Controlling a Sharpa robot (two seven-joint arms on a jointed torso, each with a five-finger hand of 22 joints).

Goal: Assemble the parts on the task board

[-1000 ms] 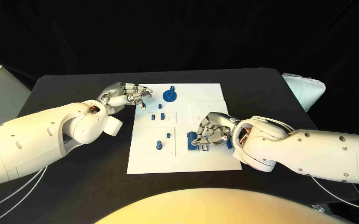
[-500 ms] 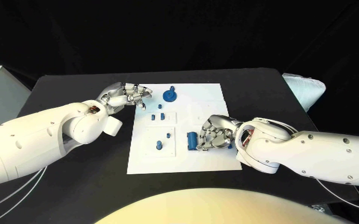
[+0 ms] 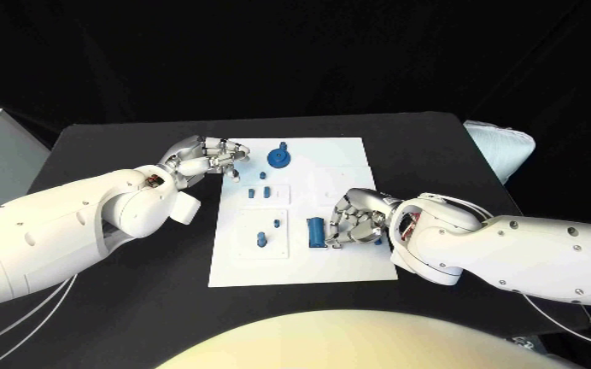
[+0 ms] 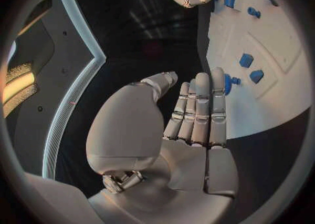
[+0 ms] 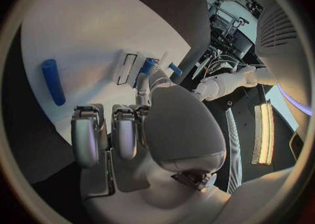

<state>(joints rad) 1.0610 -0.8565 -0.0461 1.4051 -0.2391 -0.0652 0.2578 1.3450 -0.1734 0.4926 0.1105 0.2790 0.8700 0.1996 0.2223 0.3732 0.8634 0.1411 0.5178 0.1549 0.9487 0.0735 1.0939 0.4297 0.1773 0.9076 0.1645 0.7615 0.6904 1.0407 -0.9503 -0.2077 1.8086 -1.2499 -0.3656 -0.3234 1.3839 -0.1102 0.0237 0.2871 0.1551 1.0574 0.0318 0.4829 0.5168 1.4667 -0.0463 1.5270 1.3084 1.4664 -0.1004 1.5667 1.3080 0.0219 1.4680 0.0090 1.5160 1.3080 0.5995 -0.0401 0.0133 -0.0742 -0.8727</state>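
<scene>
**Blue cylinder lies free beside my right hand**

Blue parts sit on the white task board (image 3: 351,151) at the middle of the black worktop (image 3: 123,138). The blue cylinder (image 3: 317,231) lies flat on the board, its long axis running from the board's near edge toward its far edge; neither end differs visibly, so no pointing direction can be given. My right hand (image 3: 357,219) hovers just beside it above the board, fingers (image 5: 125,129) curled inward; in the right wrist view the cylinder lies apart from them and nothing is clamped. My left hand (image 3: 203,158) sits at the board's far left corner, fingers (image 4: 203,103) close together and fairly straight, holding nothing. A blue round part (image 3: 281,158) stands near it, with smaller blue pegs (image 3: 259,191) between.

Risk, by my estimate: the cylinder can roll sideways if my curled fingers nudge it. A grasp across its ends instead of its sides would likely let it slip. Sweeping toward the pegs could dislodge them.
</scene>
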